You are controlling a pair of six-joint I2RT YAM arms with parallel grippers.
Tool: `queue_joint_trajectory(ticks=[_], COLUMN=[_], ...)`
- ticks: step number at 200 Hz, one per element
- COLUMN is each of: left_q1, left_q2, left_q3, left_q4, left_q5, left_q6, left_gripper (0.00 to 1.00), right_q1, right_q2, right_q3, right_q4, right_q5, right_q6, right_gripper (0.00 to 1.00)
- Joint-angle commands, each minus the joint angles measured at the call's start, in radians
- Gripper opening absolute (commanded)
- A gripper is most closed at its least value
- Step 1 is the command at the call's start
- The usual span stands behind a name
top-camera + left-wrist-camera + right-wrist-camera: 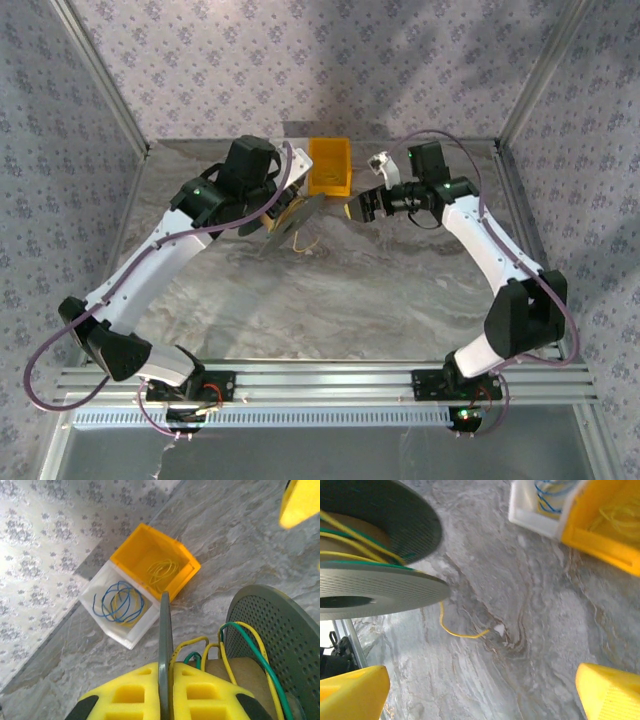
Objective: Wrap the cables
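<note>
Looking down the right wrist camera, it all turns on one loose end: the yellow wire (pixel 456 634) drops off the rim of the spool (pixel 375 585) and hangs in the air above the table (pixel 550 645). That puts it ahead of the right gripper (pixel 480 700) and a touch left of the middle of its gap. This gripper is spread wide, with a yellow pad at each bottom corner of the view and nothing between them. The free tail falls from the flange, then bends and runs roughly crosswise in that view. I'd judge the jaws need to come forward and slightly left to straddle it across its length. The right arm is the free one and, from above, sits just beside the spool, so it looks the nearer to that end. On the left wrist view, the left gripper (pixel 165 690) is clamped on the thin edge of one flange, so that arm is busy holding the spool. The wire itself is hair-thin, bright yellow, wavy and kinked. A few turns already lie on the pale hub alongside a green wire (pixel 252 642). Beyond the spool, a separate thin yellow coil (pixel 162 572) rests in the yellow bin (pixel 127 555).
</note>
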Motion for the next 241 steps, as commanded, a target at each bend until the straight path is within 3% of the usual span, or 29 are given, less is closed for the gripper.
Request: queue_joint_trajectory(ticks=[1,45,88,162,178,190,227,241], left_q1=[-0.003,-0.004,-0.004,-0.004,-0.004,-0.002,0.002,0.013], left_q2=[-0.042,-0.054,-0.049,-0.05,-0.049,-0.047,-0.044,-0.042], left_q3=[0.072,0.08,0.091,0.102,0.099,0.099,0.1,0.096], left_q4=[0.05,0.088,0.098,0.108,0.113,0.116,0.125,0.139], left_q5=[0.06,0.073,0.071,0.059,0.053,0.048,0.05,0.045], left_q6=[-0.03,-0.058,-0.07,-0.076,-0.077,-0.077,-0.087,-0.108], left_gripper=[0.0,0.0,0.0,0.0,0.0,0.0,0.0,0.0], right_q1=[-0.022,0.023,0.101,0.152,0.156,0.159,0.162,0.17], right_q2=[0.036,0.136,0.229,0.315,0.316,0.315,0.299,0.276], right_q3=[-0.061,-0.07,-0.051,-0.038,-0.041,-0.044,-0.053,-0.065], right_q4=[0.161,0.227,0.233,0.268,0.279,0.285,0.282,0.265], right_q5=[-0.056,-0.097,-0.043,-0.043,-0.049,-0.05,-0.03,-0.001], right_q6=[0.18,0.25,0.274,0.315,0.323,0.326,0.324,0.306], right_gripper=[0.98,0.95,0.91,0.74,0.66,0.54,0.0,0.0])
